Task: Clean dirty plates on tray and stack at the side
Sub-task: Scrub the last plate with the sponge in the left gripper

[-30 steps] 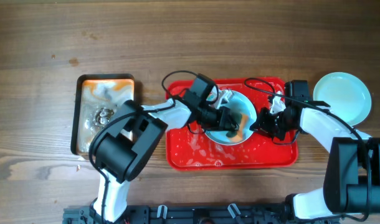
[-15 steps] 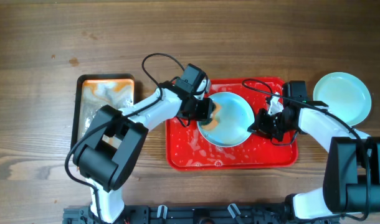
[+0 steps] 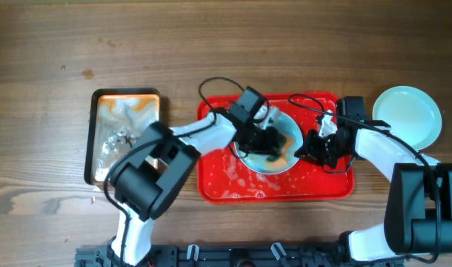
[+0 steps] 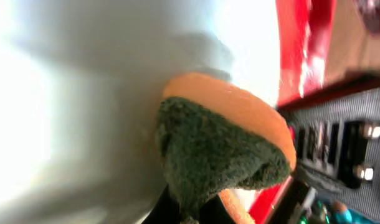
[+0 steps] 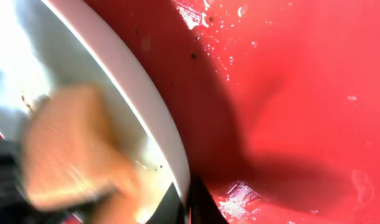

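Observation:
A pale blue-white plate (image 3: 291,129) lies tilted on the red tray (image 3: 233,182). My left gripper (image 3: 273,142) is shut on a green-and-orange sponge (image 3: 285,152) and presses it onto the plate's inner face. In the left wrist view the sponge (image 4: 221,149) fills the space ahead of the left gripper (image 4: 190,210), against the plate (image 4: 84,93). My right gripper (image 3: 316,148) is shut on the plate's right rim; in the right wrist view the right gripper (image 5: 187,202) pinches the rim of the plate (image 5: 146,106) above the tray (image 5: 289,93). A second, clean plate (image 3: 407,115) sits on the table to the right of the tray.
A dark, rusty metal tray (image 3: 92,133) holding foamy water stands at the left of the wooden table. Cables loop above both wrists. Wet streaks lie on the red tray's floor.
The left gripper swept the sponge from the plate's left edge across to its middle right. The right gripper has kept its hold on the rim without moving.

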